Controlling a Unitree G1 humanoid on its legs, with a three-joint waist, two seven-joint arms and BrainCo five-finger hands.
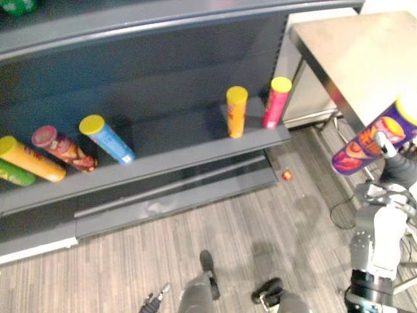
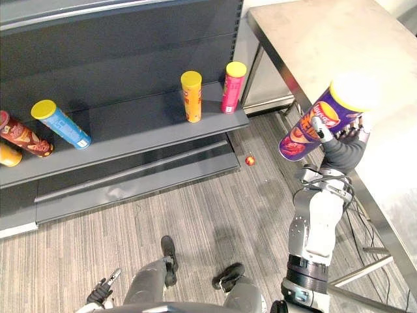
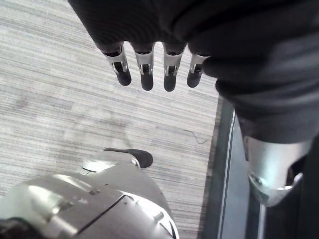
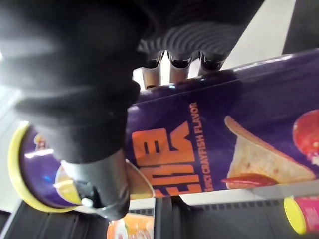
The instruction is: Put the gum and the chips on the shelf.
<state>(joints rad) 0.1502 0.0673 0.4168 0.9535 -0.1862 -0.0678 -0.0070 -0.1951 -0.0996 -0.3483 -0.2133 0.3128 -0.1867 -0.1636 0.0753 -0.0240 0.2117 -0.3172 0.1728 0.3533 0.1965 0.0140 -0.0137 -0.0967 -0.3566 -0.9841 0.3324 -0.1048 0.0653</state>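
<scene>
Right hand (image 2: pixel 340 149) clamped round chips can (image 2: pixel 317 124), frame right; left hand (image 3: pixel 145 69) slack, fingers apart. Should carry can upper left and stand it upright on bare shelf (image 2: pixel 133 130).

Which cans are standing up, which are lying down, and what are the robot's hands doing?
purple chips can: tilted, held by the right hand.
orange can: standing on the shelf.
pink can: standing on the shelf.
blue can: standing on the shelf.
dark red can: standing on the shelf.
yellow can: standing on the shelf.
green can: standing on the shelf.
left hand: open, empty.
</scene>
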